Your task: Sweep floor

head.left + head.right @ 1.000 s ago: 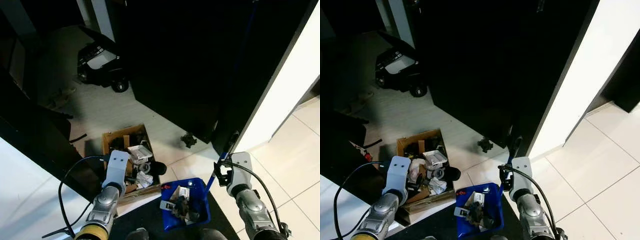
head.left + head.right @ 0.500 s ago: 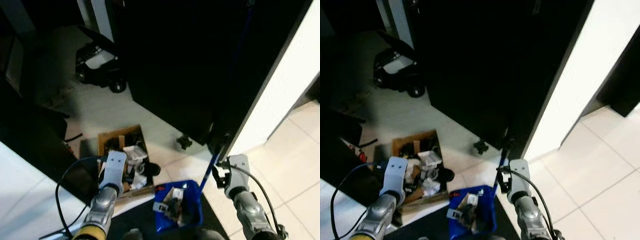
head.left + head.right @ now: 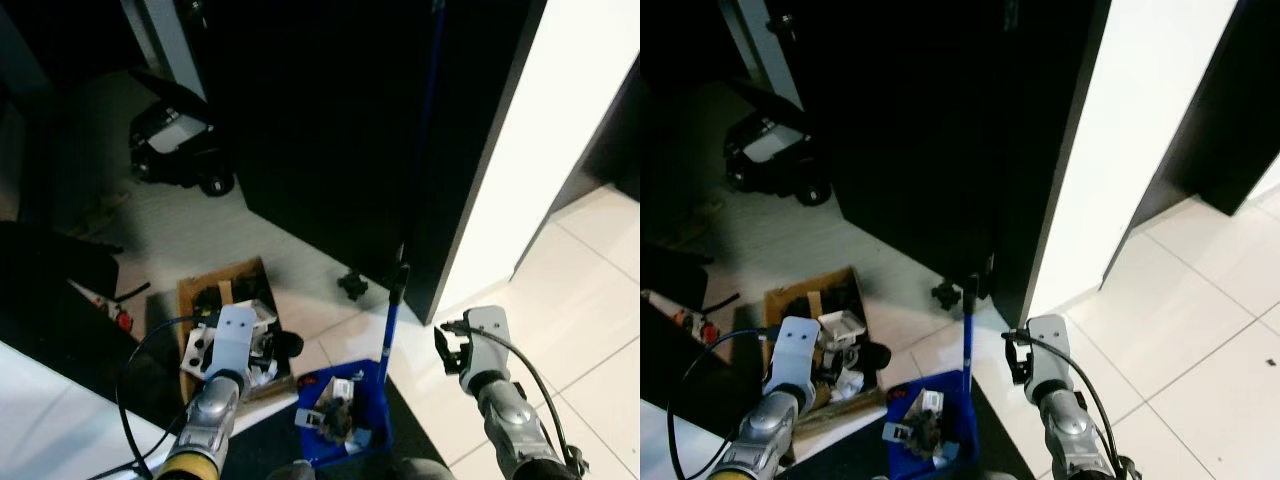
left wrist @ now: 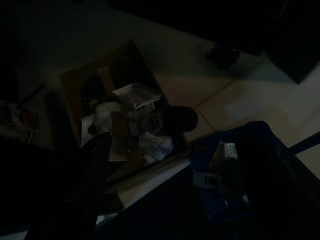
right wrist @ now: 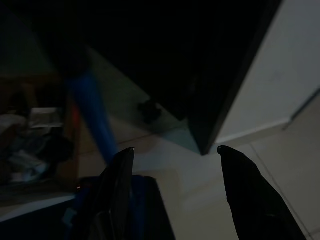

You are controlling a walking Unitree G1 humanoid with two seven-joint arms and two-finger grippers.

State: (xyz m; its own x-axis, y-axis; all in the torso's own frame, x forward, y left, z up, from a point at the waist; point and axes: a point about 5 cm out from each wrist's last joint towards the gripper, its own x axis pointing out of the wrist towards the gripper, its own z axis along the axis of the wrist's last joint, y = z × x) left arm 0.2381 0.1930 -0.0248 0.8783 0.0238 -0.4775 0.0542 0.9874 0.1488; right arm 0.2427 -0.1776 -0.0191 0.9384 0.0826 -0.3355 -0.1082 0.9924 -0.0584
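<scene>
Blue dustpan (image 3: 345, 415) sat on the floor full of swept debris, its long handle (image 3: 393, 320) upright and unsupported. Right gripper (image 5: 172, 192) hovered just beside the handle, fingers spread, grasping nothing. Left gripper (image 4: 95, 175) hung over the cardboard box (image 3: 225, 310) beside the dustpan; finger state indeterminable.

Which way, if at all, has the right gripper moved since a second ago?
Yes. The right gripper has moved to the robot's right, off the blue dustpan handle and farther from the cardboard box.
</scene>
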